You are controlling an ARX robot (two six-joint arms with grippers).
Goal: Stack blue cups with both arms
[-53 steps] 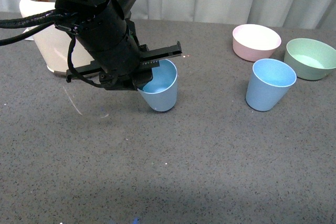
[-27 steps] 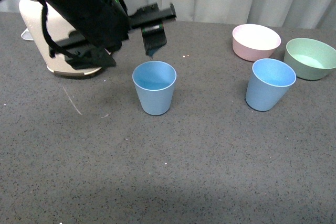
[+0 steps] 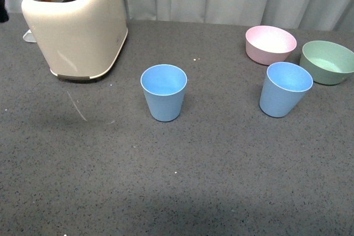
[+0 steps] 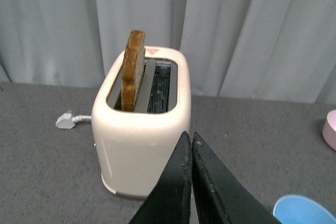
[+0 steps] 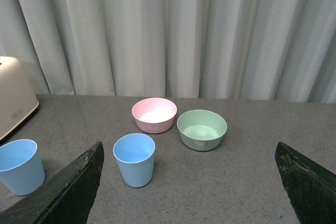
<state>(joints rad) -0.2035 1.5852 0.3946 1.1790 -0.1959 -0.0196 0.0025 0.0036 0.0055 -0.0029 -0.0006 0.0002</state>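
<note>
Two cups stood upright and well apart: the left cup (image 3: pixel 164 92) near the toaster (image 3: pixel 77 31), the right cup (image 3: pixel 285 89) just before the pink bowl (image 3: pixel 270 43) and green bowl (image 3: pixel 326 62). My left gripper (image 4: pixel 191 136) was pressed together, empty; my right gripper (image 5: pixel 189 148) was spread wide. Reaching in, a finger could clip a bowl or tip the right cup, which perhaps leaned.
</note>
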